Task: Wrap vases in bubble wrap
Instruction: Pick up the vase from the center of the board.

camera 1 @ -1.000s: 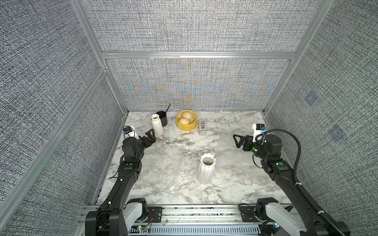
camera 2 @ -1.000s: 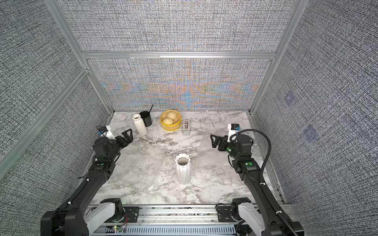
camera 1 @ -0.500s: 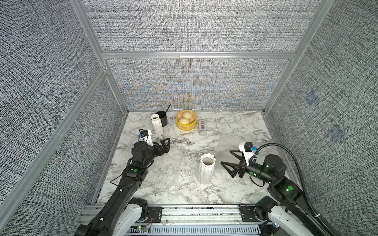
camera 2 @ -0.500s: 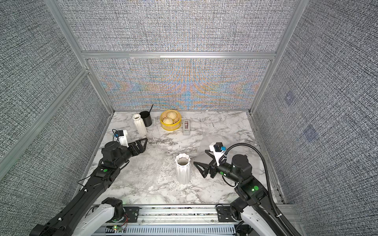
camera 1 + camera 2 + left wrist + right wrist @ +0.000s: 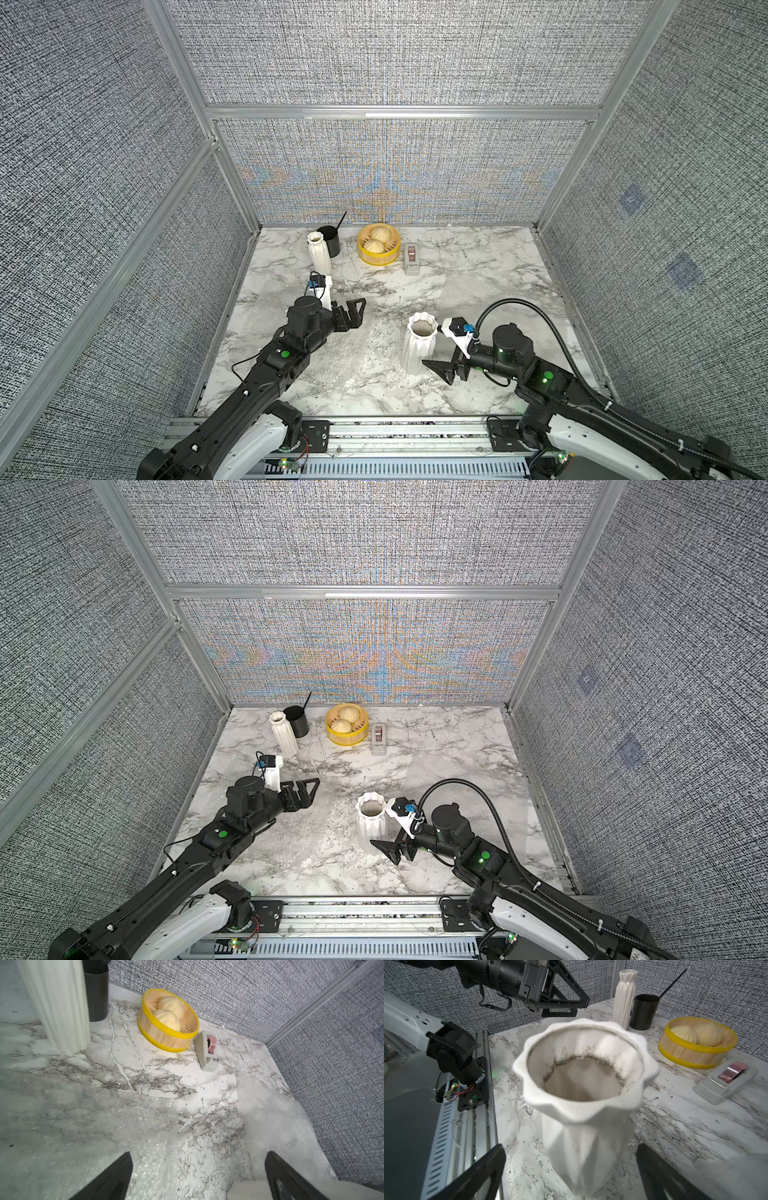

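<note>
Grey woven panels wall in a white marble tabletop (image 5: 478,257). Taking the far wall as 12 o'clock in both top views, the wide scalloped-rim vase (image 5: 419,349) (image 5: 372,825) stands upright just off centre toward 5 o'clock. The right gripper (image 5: 440,365) (image 5: 571,1151) reaches it from 3 o'clock, jaws spread fully wide to either side of its lower body. No contact shows, and it holds nothing.

The slim narrow-necked vase (image 5: 320,253) (image 5: 625,995) stands upright at 11 o'clock. A black mug (image 5: 329,242) holding a thin stick is just beside it, a yellow-rimmed bamboo steamer (image 5: 379,246) with two buns is at 12, and a grey tape dispenser (image 5: 411,259) is close on the steamer's 3 o'clock side.

One bubble wrap sheet (image 5: 357,361) (image 5: 145,1126) lies flat left of centre. Whether the wide vase stands on its edge is unclear. A second bubble wrap sheet (image 5: 280,1118) lies toward 3 o'clock. The left gripper (image 5: 358,312) (image 5: 197,1159) hovers over the first sheet's far edge, fully spread and empty.
</note>
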You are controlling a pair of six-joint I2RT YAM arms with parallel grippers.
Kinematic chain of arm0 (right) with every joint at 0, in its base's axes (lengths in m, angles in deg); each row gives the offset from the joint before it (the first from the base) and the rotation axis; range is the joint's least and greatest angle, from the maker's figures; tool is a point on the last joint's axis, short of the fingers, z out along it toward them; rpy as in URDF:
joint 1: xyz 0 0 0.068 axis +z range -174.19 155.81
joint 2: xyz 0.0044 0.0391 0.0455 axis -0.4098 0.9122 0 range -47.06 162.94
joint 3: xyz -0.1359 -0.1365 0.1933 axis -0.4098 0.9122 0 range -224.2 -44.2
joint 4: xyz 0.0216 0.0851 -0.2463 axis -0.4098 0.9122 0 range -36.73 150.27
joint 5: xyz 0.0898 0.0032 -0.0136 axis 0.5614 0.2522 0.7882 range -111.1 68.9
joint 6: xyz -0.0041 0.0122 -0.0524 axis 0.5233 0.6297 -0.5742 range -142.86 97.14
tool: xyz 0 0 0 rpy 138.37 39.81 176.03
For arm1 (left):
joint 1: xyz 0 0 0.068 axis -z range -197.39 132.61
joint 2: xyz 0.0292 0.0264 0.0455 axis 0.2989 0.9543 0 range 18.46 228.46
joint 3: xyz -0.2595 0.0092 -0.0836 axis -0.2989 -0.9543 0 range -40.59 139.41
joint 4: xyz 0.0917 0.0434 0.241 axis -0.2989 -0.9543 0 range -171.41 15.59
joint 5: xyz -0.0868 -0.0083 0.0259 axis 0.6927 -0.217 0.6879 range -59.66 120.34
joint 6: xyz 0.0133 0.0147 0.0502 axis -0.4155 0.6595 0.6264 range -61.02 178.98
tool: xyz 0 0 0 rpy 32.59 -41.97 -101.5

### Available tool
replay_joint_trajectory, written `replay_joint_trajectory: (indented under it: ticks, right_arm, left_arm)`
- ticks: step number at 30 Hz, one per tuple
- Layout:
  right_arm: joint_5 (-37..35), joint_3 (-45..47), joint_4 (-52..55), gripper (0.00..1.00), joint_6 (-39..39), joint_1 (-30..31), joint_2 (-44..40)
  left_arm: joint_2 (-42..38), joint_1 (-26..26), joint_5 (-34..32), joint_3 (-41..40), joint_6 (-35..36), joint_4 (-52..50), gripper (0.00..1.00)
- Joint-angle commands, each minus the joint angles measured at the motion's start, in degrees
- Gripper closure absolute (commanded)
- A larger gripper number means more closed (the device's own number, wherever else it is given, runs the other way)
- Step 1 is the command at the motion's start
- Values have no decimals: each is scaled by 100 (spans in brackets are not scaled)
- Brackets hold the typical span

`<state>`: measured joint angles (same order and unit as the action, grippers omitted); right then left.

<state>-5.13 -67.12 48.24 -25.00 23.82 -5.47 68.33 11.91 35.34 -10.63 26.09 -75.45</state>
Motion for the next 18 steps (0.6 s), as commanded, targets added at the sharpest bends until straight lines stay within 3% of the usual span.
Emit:
replay_joint_trajectory:
  ticks: [1,7,18]
  right_arm:
    - [-199,53,-900,1,-184,22,302]
    - [-199,112,-1433,1,-410,20,778]
    - [71,82,-2291,1,-543,20,1712]
  left_arm:
    - [226,199,-283,122,132,171,1]
    - [662,522,-578,308,152,303,1]
    - [1170,621,-549,590,280,364,1]
